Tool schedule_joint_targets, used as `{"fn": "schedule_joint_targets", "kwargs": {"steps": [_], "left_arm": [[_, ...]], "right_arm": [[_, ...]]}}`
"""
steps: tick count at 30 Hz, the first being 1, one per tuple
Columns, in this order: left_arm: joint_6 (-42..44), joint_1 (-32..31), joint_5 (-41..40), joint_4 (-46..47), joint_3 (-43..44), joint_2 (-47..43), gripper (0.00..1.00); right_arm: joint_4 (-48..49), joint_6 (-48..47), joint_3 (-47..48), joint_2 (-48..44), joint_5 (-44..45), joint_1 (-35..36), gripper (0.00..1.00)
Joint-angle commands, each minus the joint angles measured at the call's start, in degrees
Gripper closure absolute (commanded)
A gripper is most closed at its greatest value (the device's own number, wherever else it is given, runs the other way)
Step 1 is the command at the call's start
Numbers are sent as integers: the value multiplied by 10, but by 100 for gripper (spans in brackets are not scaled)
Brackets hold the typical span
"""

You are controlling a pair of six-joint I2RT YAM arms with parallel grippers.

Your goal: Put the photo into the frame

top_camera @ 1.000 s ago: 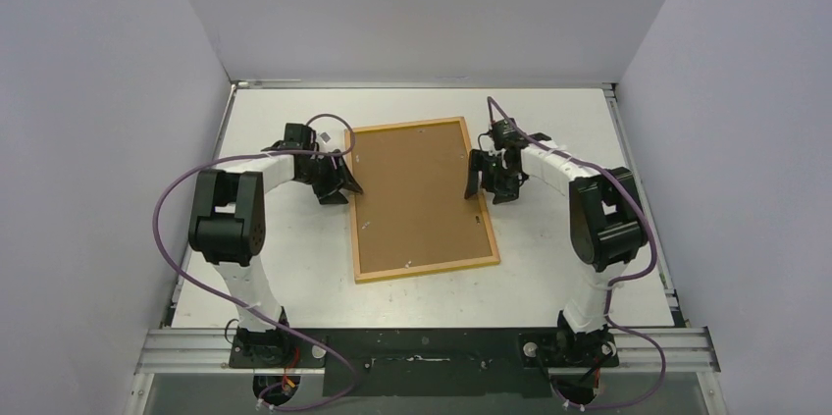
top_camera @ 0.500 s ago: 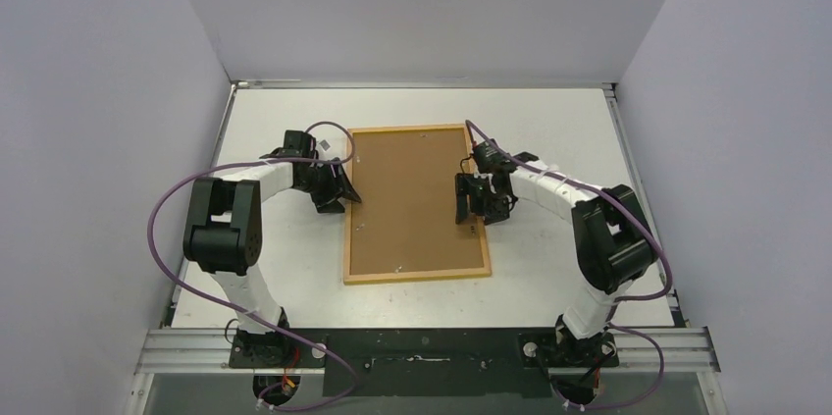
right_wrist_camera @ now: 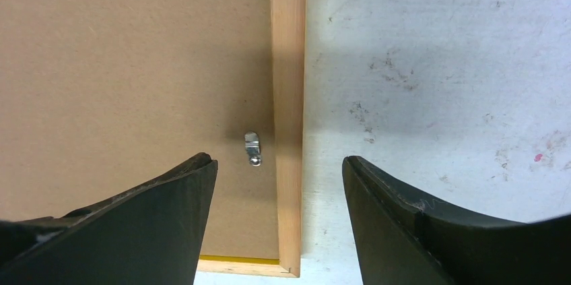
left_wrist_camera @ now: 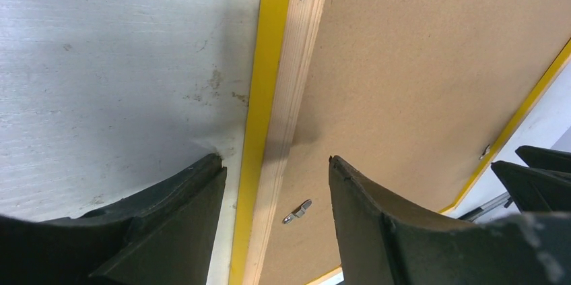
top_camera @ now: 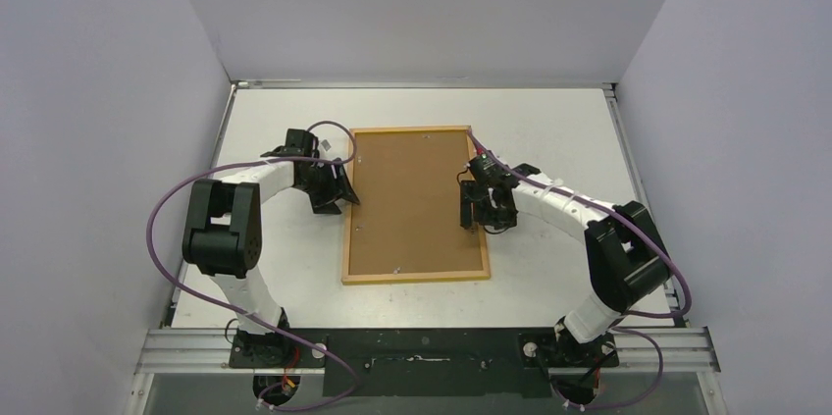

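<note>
frame [top_camera: 416, 277]: lies flat and face down on the desk [top_camera: 559, 140] between the two arms, light-wood back up, with a strip of yellow front showing along the rim.
backing board [top_camera: 412, 199]: brown, sits inside the frame and covers the whole opening.
right gripper [right_wrist_camera: 279, 160]: apart, over the frame's right rail, one finger above the backing board and the other above bare desk; it holds nothing.
turn clip [right_wrist_camera: 252, 147]: small metal tab on the backing board just inside that rail, between the fingers.
left gripper [left_wrist_camera: 275, 164]: apart, straddling the left rail a little farther back, clamped on nothing; a second turn clip lies near its inner finger.
photo: not visible in any view; i cannot tell whether it is under the backing board.
risk, grip: closing off-centre on such a thin rail could make the frame slide or pivot on the smooth desk.
risk, lift: raising one side alone might let the backing board drop out, as i cannot tell whether the clips lock it.
risk, fingers: a fingertip pressed down could catch a turn clip and bend it.
</note>
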Motion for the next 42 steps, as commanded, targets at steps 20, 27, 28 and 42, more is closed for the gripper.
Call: {"fn": "schedule_joint_targets", "kwargs": {"steps": [20,27,28,42], "left_arm": [[70,0,-57,-29,-59,-67,34],[56,0,-40,-11,-105,-94,34],[55,-1,-34,-9,-108,-95,35],[40,-11,-15,-2,-128,-86,48]], "right_arm": [[59,-18,-30,7,-34,14,33],[30,-33,-18,-19,-1,25,33],[23,-40,-11,-28,20,29,32],[188,-59,-51,-63,-146,146,67]]}}
